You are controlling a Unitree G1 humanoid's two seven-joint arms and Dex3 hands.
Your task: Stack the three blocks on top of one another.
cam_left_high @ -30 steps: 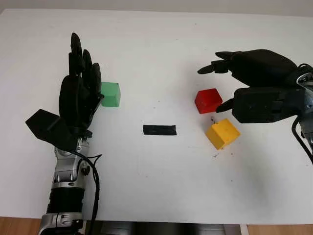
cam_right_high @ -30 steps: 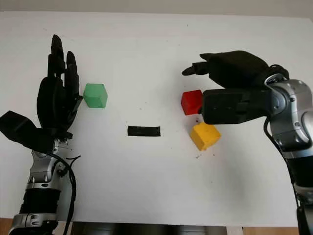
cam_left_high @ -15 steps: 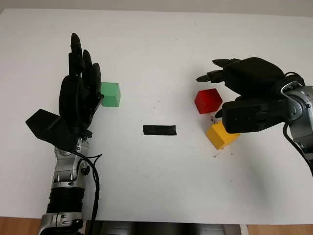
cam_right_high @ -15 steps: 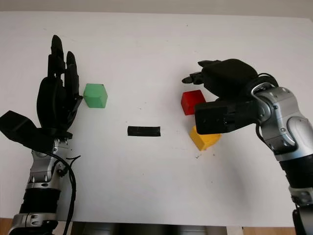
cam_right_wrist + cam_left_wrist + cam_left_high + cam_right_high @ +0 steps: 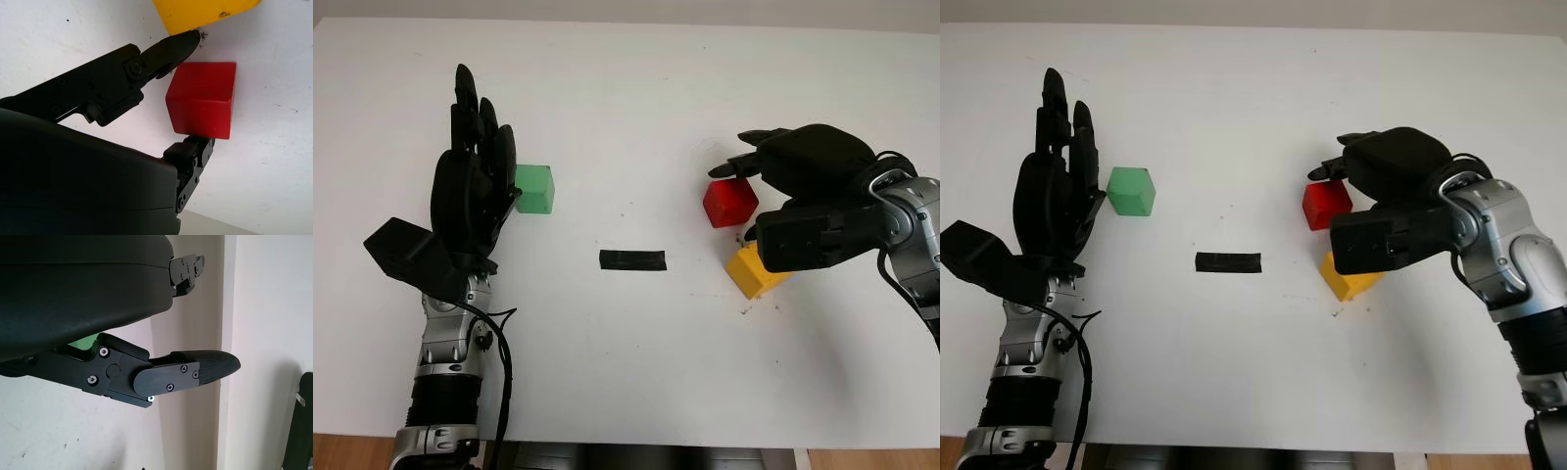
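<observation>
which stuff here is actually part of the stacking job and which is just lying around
Part of the job:
- red block, with the right hand open around it
- yellow block, just beside the red one
- green block, beside the open left hand

Just lying about:
- black strip at the middle of the table

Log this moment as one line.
right robot hand: open, closing around red block | left robot hand: open beside green block | nothing stacked

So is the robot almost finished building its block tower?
Not yet. Nothing is stacked: the green block, red block and yellow block all sit apart on the table. The right hand reaches around the red block. The left hand is open beside the green block.
</observation>
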